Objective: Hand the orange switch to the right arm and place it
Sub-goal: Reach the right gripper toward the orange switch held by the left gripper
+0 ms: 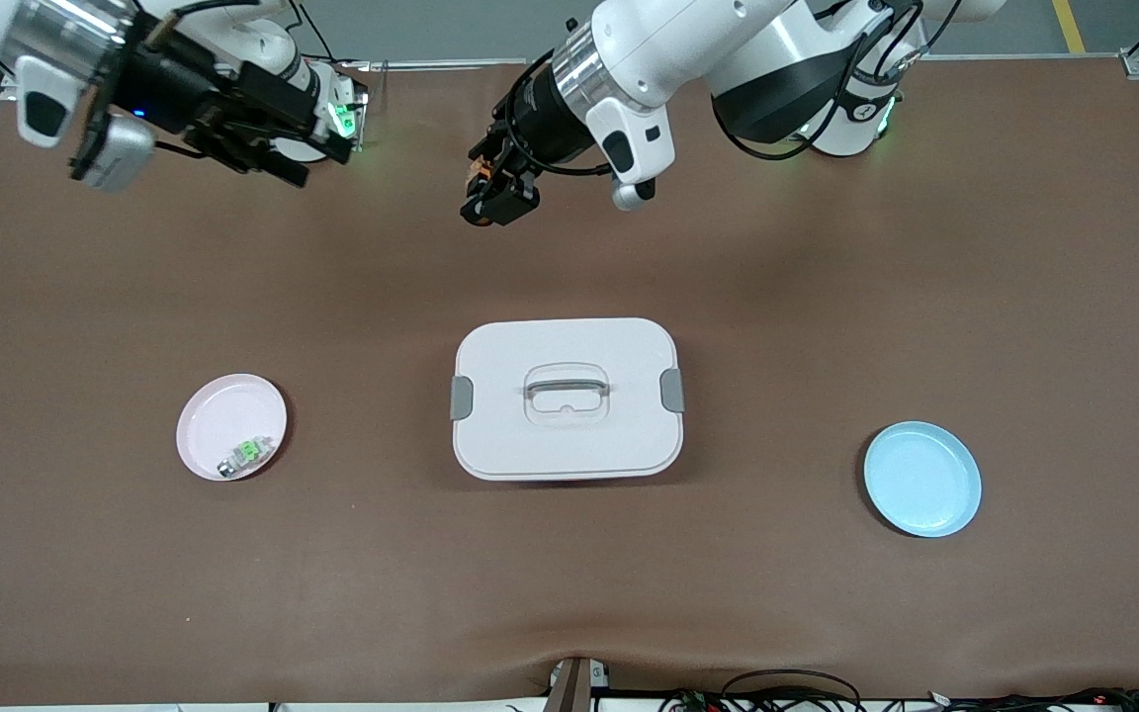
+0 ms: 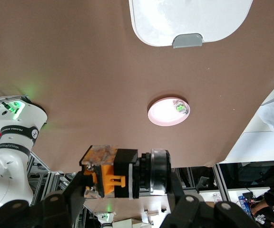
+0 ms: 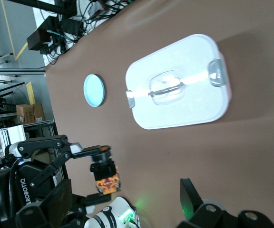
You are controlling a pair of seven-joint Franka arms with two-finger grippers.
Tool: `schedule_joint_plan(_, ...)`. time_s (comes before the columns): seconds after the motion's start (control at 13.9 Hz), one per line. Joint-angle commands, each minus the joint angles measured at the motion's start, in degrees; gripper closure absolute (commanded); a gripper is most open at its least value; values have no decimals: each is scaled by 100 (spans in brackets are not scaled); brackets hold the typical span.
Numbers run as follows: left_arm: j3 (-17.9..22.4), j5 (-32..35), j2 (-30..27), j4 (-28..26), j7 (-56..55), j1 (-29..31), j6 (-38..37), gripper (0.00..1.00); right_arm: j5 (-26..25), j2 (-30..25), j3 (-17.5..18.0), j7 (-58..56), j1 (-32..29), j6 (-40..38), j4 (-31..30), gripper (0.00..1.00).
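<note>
One tiny, hard, light orange switch [image 2: 120, 173] sits pinched in our left gripper [image 1: 492, 203]; our open right gripper [image 1: 278, 133] should take its black body.

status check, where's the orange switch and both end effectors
Left end effector shut on orange switch, up over bare table. Right end effector open, empty, moving toward the left one. Nothing between them.

Even overhead light fills the front view; the brown worktop [image 1: 827, 613] shows soft arm shadows above the white lidded box [image 1: 567, 398]. In both wrist views that box glares, overexposed. Near gripper parts look dark and blurred.
</note>
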Motion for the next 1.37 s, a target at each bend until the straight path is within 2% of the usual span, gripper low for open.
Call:
schedule_joint_plan(0.0, 31, 192, -25, -10, -138, -94, 181, 82, 100, -110, -32, 57, 329, 393, -211, 0)
schedule_joint_plan(0.5, 57, 298, 45, -10, -138, -147, 295, 82, 74, -84, -23, 48, 1006, 1491, -931, 0)
schedule_joint_plan(1.3, 66, 298, 54, -36, -129, -112, 287, 82, 65, -49, -23, 30, 1349, 1897, -1169, 0)
